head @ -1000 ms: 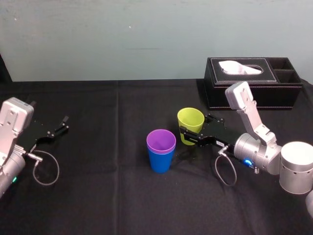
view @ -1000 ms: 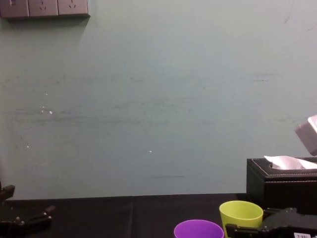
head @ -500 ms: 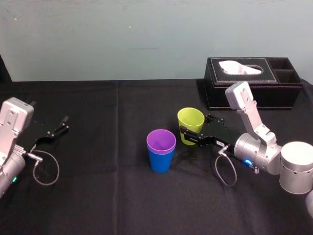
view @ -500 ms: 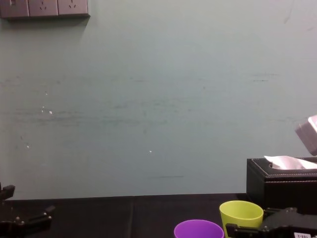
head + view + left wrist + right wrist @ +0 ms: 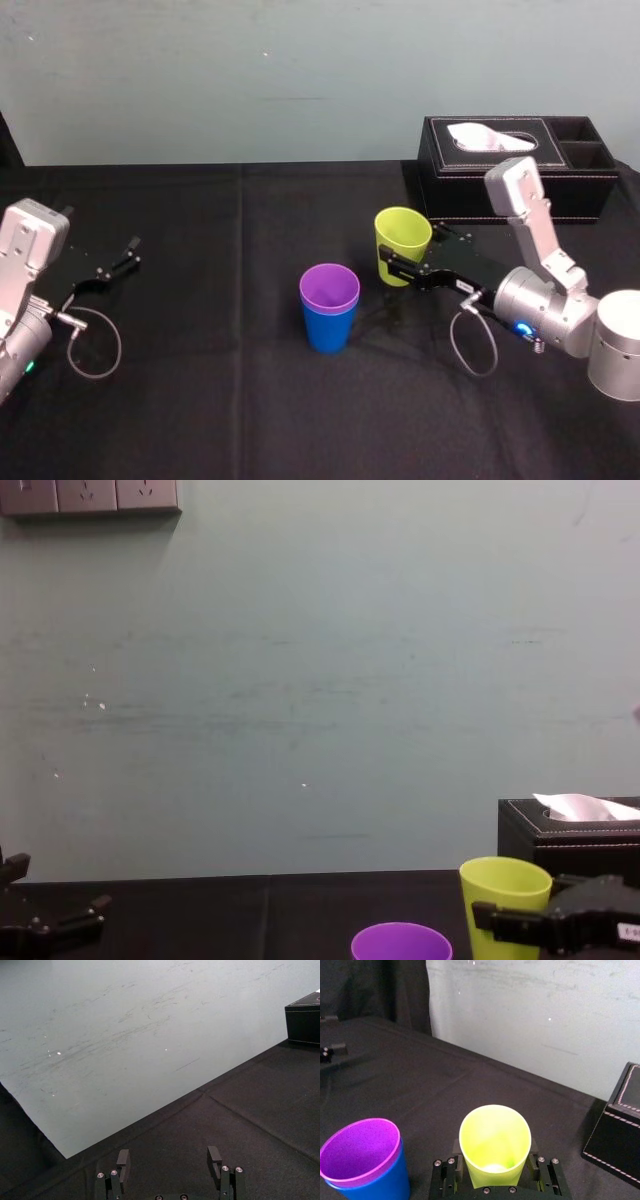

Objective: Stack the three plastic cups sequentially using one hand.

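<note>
The yellow-green cup is grasped around the middle of its wall by the right tool, clamped from both sides, mouth up w/ a slight lean. Whether its base is clear of the desk can't be told for sure; it is judged to be raised a little. The purple cup is seated in the blue cup. That pair stands just ahead of the tool's fingertips, near the held cup but apart from it. The tissue box lies off to the tool's far side. The left tool is parked w/ fingers spread, nothing held, well apart from the cups.

Risks from here:
- If the cup is carried across too low, the purple rim would be clipped by its base, and the light pair pushed or toppled.
- B/c the wall is smooth and tapered, the cup could be squeezed out of the grip or turned in it, esp. under a quick move.
- If it is let go off-centre or tilted, it would be caught on the rim and left askew, or dropped beside the pair.
- W/ the grip at mid-height, the purple rim may be struck by the tool before the cup is fully nested.
</note>
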